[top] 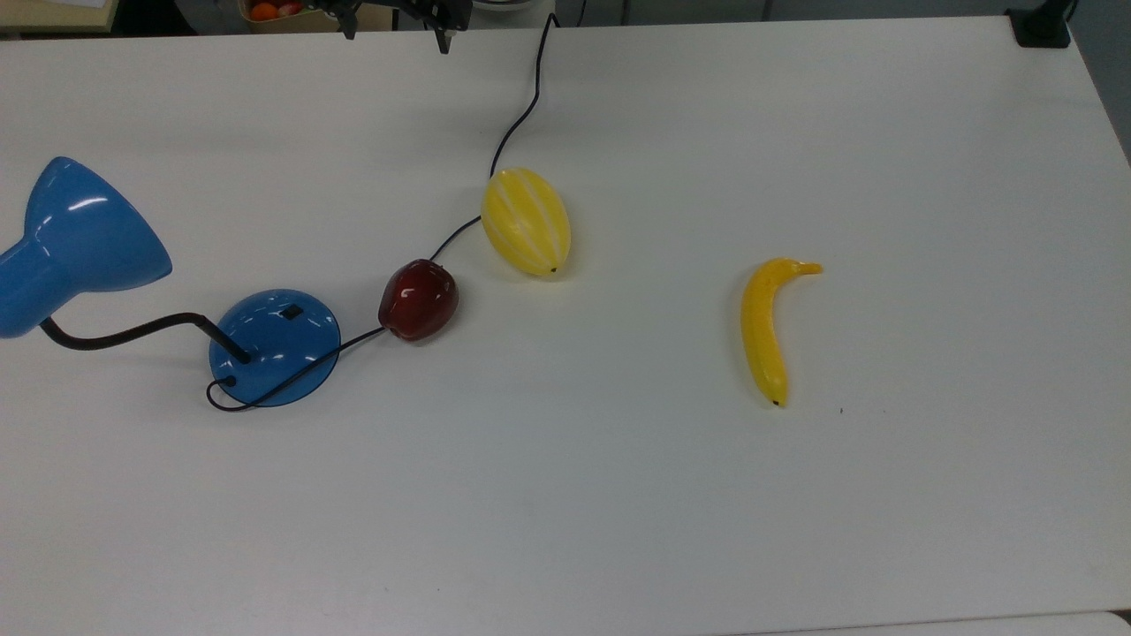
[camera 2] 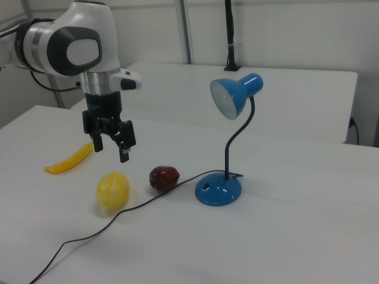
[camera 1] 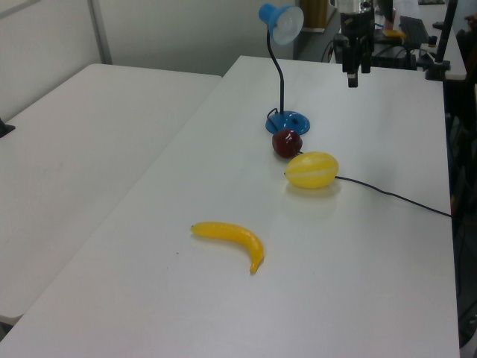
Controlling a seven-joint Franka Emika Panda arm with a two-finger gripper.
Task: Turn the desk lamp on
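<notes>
Tabletop [top: 618, 530]: a white surface is seen carrying every item; a second white table is seen beside it in the left view.
Arm [camera 2: 65, 44]: a white and grey arm is seen in the right view, held above the tabletop with its wrist pointed down.
Desk lamp [camera 2: 228, 133]: it is stood upright on its round blue base [top: 275, 347] near the top view's left edge; a bent black gooseneck [camera 2: 240, 136] is carried up to a glossy blue cone shade [camera 2: 234, 94], which is turned toward the right view's left.
Cord [top: 517, 115]: a black cord is run from the base, past both round fruits, toward the far edge in the top view.
Claw [camera 2: 112, 148]: it is hung in the air above the tabletop, apart from every item, over the area in front of the melon in the right view; its two fingers are seen spread apart with nothing held.
Banana [top: 767, 327]: a yellow banana is laid well apart from the lamp, toward the top view's right.
Melon [top: 526, 221]: a yellow striped fruit, possibly a melon, is laid just beside the apple.
Apple [top: 419, 299]: a dark red apple is set between the melon and the base, near both.
Switch [top: 292, 311]: a small black switch is seen on the domed base; its position cannot be told.
</notes>
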